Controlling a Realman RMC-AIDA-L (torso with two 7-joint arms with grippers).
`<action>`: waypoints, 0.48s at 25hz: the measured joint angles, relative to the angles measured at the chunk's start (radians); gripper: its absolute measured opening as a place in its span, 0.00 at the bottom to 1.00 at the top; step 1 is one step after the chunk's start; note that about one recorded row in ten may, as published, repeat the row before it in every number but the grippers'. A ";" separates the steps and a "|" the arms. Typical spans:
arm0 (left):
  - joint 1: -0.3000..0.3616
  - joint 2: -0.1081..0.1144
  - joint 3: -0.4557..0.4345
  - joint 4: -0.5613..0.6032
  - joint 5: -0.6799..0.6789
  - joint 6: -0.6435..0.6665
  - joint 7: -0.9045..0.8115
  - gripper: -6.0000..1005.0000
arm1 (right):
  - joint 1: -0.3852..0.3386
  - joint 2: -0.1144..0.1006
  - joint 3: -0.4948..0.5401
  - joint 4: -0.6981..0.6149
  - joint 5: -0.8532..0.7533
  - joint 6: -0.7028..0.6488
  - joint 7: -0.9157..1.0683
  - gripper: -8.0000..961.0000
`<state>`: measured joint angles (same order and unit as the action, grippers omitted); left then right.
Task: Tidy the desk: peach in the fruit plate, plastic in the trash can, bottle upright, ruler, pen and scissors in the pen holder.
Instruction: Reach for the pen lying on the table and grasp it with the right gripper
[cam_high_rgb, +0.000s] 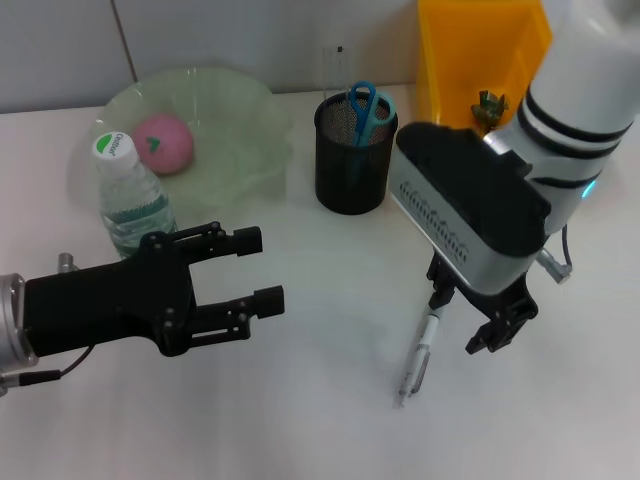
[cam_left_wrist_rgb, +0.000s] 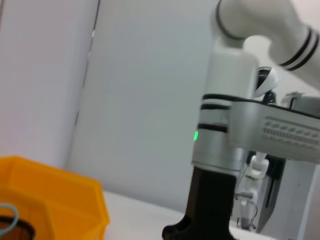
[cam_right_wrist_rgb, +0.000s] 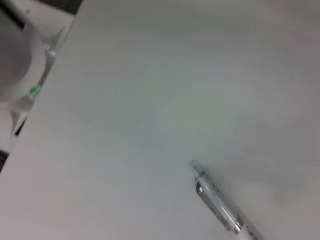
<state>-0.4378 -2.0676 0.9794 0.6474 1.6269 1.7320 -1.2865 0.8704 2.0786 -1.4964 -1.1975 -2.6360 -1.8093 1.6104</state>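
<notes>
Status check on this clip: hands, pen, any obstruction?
Right hand open, low over pen, which lies flat on the desk. Left hand open, hovering near upright bottle. Nothing blocking the pen.

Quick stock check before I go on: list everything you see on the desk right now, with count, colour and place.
Peach: one, pink, in the fruit plate.
Fruit plate: one, pale green, back left.
Water bottle: one, clear, white cap, upright before the plate.
Pen holder: one, black mesh, back centre.
Scissors: one, blue handles, in the holder.
Trash can: one, yellow, back right.
Pen: one, clear, lying front right.
Left claw: black, open, front left.
Right claw: black, over the pen.
</notes>
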 joint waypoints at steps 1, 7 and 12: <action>0.000 0.001 0.004 0.004 0.005 -0.010 -0.010 0.74 | 0.001 0.000 -0.010 0.001 -0.003 0.003 -0.008 0.59; -0.001 0.002 0.010 0.028 0.043 -0.040 -0.059 0.74 | 0.003 0.001 -0.056 0.015 -0.012 0.039 -0.071 0.59; -0.004 0.001 0.010 0.029 0.055 -0.051 -0.078 0.74 | 0.000 0.002 -0.064 0.042 -0.007 0.080 -0.142 0.59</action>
<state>-0.4416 -2.0662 0.9894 0.6764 1.6824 1.6806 -1.3649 0.8703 2.0807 -1.5600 -1.1555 -2.6425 -1.7290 1.4684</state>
